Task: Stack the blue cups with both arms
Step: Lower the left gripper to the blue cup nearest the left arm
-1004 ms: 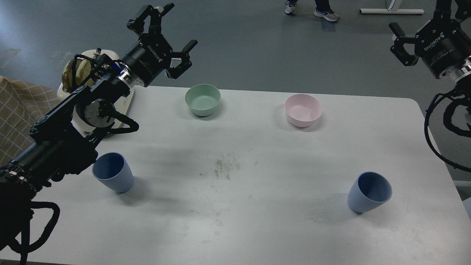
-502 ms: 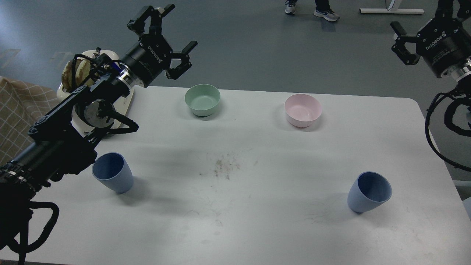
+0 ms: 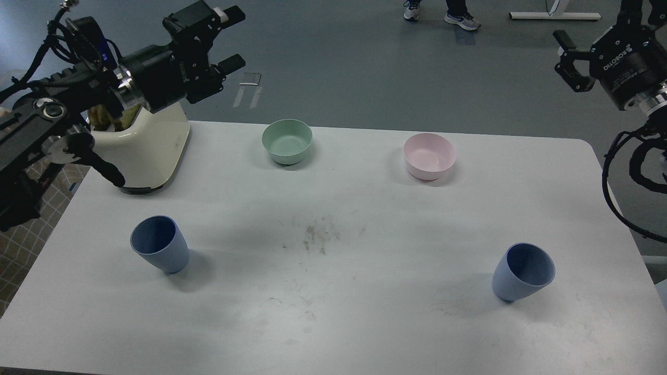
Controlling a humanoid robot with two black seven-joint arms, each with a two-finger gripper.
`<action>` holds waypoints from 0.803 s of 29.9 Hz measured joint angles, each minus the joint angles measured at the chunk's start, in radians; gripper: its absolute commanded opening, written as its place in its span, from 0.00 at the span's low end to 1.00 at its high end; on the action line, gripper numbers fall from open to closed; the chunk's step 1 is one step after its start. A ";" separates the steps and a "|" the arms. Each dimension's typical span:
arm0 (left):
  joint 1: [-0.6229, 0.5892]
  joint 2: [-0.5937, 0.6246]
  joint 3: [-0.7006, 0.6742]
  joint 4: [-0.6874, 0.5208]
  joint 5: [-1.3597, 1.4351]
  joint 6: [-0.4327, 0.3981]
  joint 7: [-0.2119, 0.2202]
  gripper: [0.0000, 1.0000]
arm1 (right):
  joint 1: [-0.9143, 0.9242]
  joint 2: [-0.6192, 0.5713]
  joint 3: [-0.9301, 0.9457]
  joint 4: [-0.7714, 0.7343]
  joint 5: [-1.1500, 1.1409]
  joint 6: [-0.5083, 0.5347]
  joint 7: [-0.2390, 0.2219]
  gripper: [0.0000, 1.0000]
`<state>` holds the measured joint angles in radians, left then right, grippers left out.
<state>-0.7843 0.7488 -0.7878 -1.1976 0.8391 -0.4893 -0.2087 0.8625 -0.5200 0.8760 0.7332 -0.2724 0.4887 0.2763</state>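
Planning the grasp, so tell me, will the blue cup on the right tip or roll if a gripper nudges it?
The right blue cup probably tips easily: tall, tapered, on a narrow rounded base. On its side it would likely roll in an arc. Its matte wall looks rigid and probably grips fairly well.

This looks like a robotics lab or test room. A plain white table stands on a bare grey-blue floor, a standing person's sneakers show at the far edge, and a white desk foot sits nearby.
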 measured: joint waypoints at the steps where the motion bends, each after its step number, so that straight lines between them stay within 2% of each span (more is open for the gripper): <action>1: 0.002 0.027 0.002 -0.022 0.036 0.000 0.000 0.98 | 0.000 0.000 0.000 0.000 0.000 0.000 0.000 1.00; 10: 0.029 0.288 0.008 -0.163 0.320 0.001 -0.076 0.98 | 0.001 0.000 -0.001 0.002 0.000 0.000 0.000 1.00; 13: 0.061 0.354 0.012 -0.204 0.394 0.001 -0.102 0.98 | 0.001 0.000 -0.001 0.002 -0.001 0.000 0.000 1.00; 18: 0.152 0.467 0.015 -0.284 0.549 0.001 -0.174 0.98 | 0.001 0.000 -0.001 0.003 -0.001 0.000 0.000 1.00; 24: 0.242 0.557 0.016 -0.310 0.637 0.001 -0.230 0.98 | 0.001 -0.001 -0.001 0.006 -0.001 0.000 0.000 1.00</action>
<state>-0.5425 1.3058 -0.7715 -1.5075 1.4766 -0.4887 -0.4385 0.8637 -0.5211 0.8754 0.7389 -0.2731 0.4887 0.2762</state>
